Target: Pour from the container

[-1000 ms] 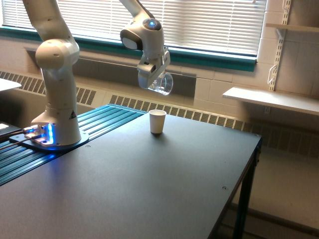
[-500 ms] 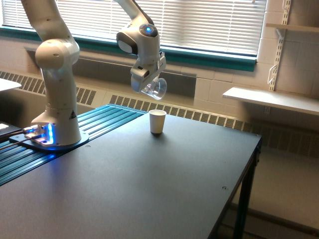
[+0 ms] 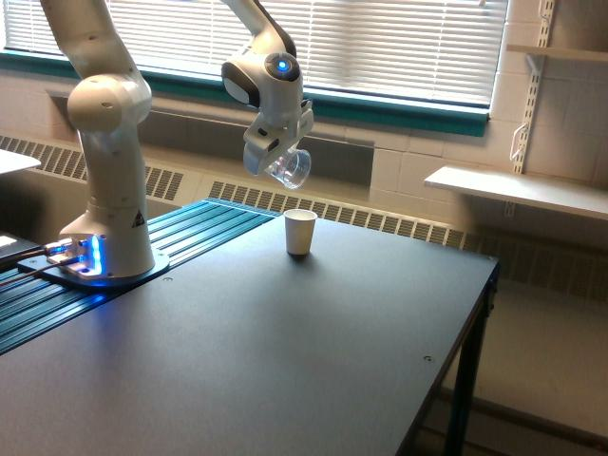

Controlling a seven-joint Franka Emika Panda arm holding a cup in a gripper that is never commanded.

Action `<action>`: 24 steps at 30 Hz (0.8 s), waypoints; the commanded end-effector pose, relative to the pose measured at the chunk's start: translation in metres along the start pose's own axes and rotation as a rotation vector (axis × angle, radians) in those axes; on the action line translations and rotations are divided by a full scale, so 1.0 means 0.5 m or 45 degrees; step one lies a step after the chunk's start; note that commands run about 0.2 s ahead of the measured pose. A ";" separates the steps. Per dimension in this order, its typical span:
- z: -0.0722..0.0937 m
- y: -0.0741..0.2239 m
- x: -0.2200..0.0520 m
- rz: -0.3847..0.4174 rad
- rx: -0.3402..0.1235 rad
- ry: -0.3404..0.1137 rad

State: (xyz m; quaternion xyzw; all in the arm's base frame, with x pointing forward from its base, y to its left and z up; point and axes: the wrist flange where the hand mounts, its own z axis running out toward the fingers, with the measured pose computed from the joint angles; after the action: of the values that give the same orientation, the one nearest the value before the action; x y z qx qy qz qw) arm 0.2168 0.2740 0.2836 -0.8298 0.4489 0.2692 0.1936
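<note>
Currently, container: clear, see-through plastic cup (image 3: 288,167), tipped steeply, mouth towards lower right, contents not discernible.
Place: upper centre of frame, above the small white paper cup (image 3: 300,232) on the dark desk (image 3: 285,351).
Pincer (image 3: 271,158): clamped on the clear cup.

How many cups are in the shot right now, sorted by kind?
Clear plastic cup, tilted, held in the claw: 1
White paper cup, upright on the table: 1
Total: 2
</note>
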 end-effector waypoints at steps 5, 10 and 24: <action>-0.008 -0.012 0.023 0.079 0.016 -0.025; -0.013 -0.015 0.039 0.113 0.019 -0.038; -0.009 -0.016 0.078 0.156 -0.031 -0.022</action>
State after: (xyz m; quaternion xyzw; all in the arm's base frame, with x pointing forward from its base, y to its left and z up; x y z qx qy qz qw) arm 0.2394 0.2530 0.2679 -0.8032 0.4887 0.2873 0.1828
